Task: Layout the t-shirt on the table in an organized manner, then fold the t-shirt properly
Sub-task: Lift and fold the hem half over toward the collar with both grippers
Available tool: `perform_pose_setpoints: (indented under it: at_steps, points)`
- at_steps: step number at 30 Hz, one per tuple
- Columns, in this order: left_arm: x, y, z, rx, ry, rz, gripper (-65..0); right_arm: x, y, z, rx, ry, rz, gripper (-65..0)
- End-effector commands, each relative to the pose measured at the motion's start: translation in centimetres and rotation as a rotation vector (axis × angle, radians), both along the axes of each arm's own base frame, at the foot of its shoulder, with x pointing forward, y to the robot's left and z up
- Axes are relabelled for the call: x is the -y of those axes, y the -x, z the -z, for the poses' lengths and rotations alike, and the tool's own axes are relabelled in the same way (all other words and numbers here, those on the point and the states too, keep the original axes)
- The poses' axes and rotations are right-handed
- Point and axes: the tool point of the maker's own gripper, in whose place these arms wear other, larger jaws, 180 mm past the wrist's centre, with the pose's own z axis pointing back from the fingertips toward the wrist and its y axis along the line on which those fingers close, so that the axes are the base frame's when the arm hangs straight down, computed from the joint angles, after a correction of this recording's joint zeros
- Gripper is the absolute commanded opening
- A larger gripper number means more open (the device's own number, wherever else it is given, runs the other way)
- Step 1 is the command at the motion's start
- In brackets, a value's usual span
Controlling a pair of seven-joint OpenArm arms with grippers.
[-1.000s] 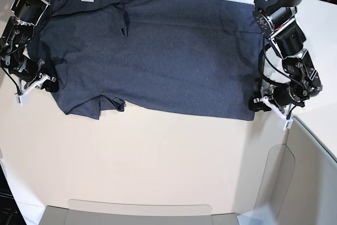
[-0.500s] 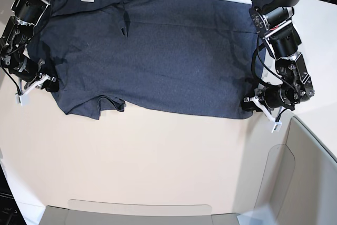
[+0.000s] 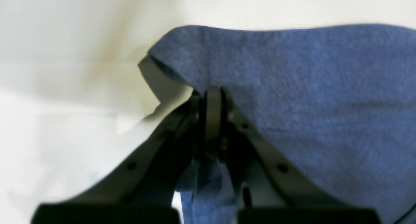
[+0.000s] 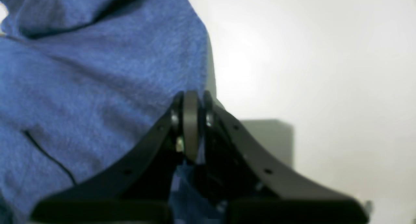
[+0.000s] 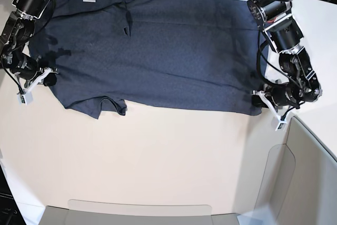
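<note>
T-shirt (image 5: 158, 51), navy, spread flat across far half of desk (image 5: 158, 156). Left end effector (image 5: 261, 101) pinching 1 hem corner; right end effector (image 5: 46, 76) pinching opposite edge beside sleeve.

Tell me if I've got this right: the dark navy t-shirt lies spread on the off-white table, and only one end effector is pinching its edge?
Not quite. Both are pinching the dark navy cloth t-shirt on the off-white table: the wrist views show the left end effector and the right end effector each shut on fabric.
</note>
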Motion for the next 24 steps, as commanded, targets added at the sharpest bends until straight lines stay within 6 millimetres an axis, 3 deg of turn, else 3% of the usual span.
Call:
perform_pose_setpoints:
  at_steps: [1,6,10,15,24]
  points:
    - [-1.1,-1.0,-2.3,0.069,-0.035,-0.008,-65.0,0.9,-0.7,-2.0,0.049,0.036,-0.003,-65.0]
    - [-2.2,1.6,-3.5,0.092,-0.159,0.004,-65.0,0.7,0.3,-4.3,0.104,0.134,-0.045,-65.0]
    - [-2.6,3.7,-4.6,0.124,-0.249,0.015,-65.0,0.4,1.8,-5.1,0.117,0.191,-0.073,-65.0]
    - [-2.7,6.4,-5.7,0.147,-0.347,0.035,-65.0,0.0,4.2,-4.2,0.076,0.216,-0.095,-65.0]
    - [-2.6,11.4,-2.8,0.049,-0.378,0.067,-65.0,-0.1,6.8,-2.0,-0.003,0.208,-0.1,-65.0]
